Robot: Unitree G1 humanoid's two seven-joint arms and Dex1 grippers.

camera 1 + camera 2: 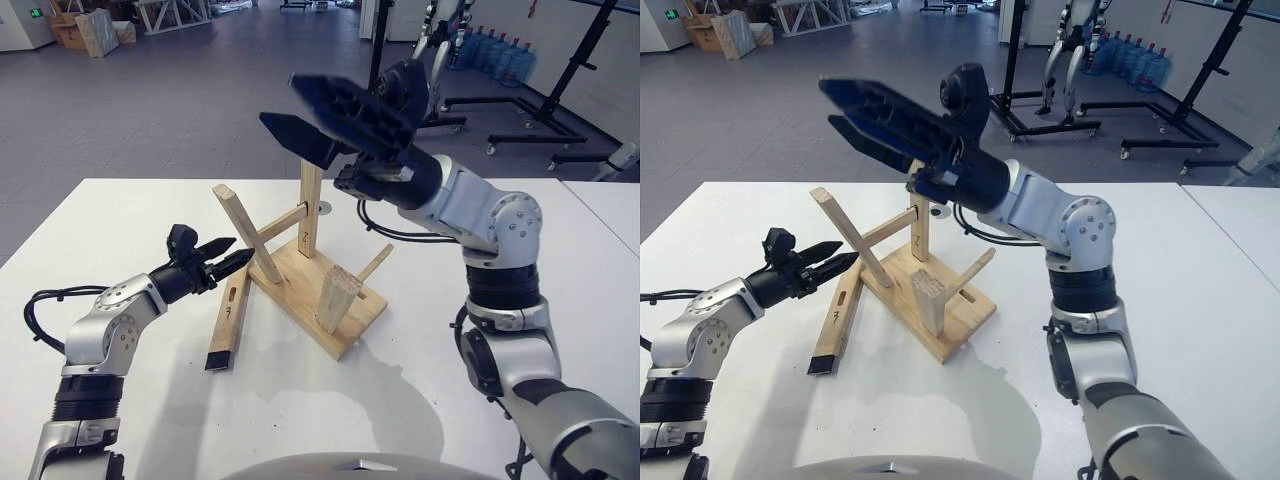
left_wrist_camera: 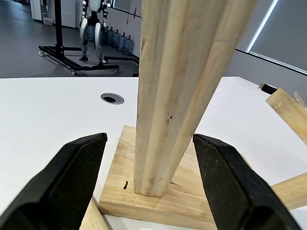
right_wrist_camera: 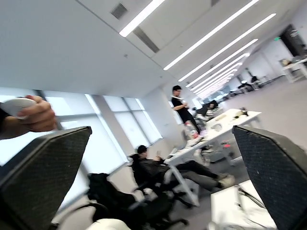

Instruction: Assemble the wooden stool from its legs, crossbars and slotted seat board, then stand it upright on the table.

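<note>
Both my grippers gape: left gripper (image 1: 240, 250) straddles the tilted pale wooden leg (image 1: 245, 228) on the slotted wooden seat board (image 1: 350, 315), right gripper (image 1: 277, 98) above it. Leg-fitting; next, I judge, clamp.

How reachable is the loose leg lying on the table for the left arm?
Probably yes: the left end effector, open, hovers just above the loose leg with nothing between; the leaning leg alongside might crowd it.
</note>
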